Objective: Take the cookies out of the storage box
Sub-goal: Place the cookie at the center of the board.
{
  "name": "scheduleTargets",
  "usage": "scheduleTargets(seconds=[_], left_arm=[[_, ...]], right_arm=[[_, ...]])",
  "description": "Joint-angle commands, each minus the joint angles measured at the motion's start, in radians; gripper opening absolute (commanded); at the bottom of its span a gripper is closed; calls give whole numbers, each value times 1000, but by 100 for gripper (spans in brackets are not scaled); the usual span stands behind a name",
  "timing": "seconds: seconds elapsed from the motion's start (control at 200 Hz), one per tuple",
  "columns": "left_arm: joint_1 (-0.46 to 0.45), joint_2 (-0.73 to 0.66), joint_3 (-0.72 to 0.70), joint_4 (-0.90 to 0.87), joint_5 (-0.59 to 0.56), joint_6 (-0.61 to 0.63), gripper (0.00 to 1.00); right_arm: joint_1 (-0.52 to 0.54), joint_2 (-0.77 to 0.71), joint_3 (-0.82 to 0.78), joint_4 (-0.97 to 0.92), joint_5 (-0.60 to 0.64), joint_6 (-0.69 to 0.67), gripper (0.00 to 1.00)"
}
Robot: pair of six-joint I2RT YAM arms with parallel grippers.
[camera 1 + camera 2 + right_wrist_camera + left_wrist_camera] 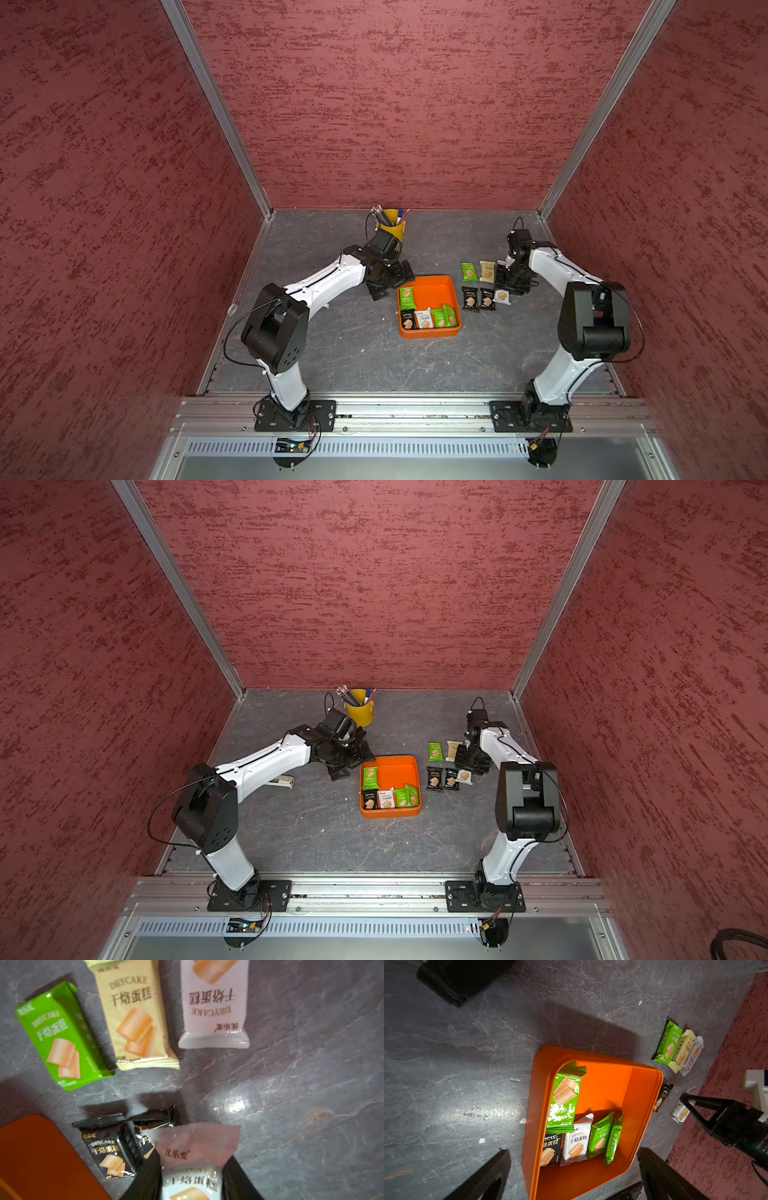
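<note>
Dark grey stone with pale veins covers the counter (332, 353). Red walls (415, 104) with a rough, streaked texture close it on three sides, with aluminium posts (216, 104) in the far corners. A yellow bucket (394, 229) of pens stands at the far side.

The storage box (429, 333) is smooth orange plastic, square with rounded corners and low walls, near the middle of the counter. Five cookies (424, 319) in glossy flat packets with crimped ends lie inside: one green along the left wall, then a black, a white and two green along the near wall. Right of the box more lie on the counter: a green packet (468, 271), a cream packet (487, 271) and a white packet (214, 1001) in the far row, two black packets (470, 298) in the near row.

The left end effector (573, 1153) hangs at the far left corner of the box with its jaws spread wide, holding nothing. The right end effector (192, 1176) is closed on a further white packet (197, 1140) just right of the black ones; whether this packet touches the counter cannot be told.
</note>
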Motion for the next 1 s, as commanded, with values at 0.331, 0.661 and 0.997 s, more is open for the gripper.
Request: scheduleTargets(seconds=[0.331, 0.661, 0.997], left_arm=[[-11, -48, -16, -33, -46, -9, 100], [-10, -56, -3, -62, -50, 28, 100], [32, -60, -42, -6, 15, 69, 100]], right_arm=[[-91, 89, -21, 94, 1, -8, 40], [-90, 66, -12, 71, -16, -6, 59], [-25, -161, -155, -16, -113, 73, 62]])
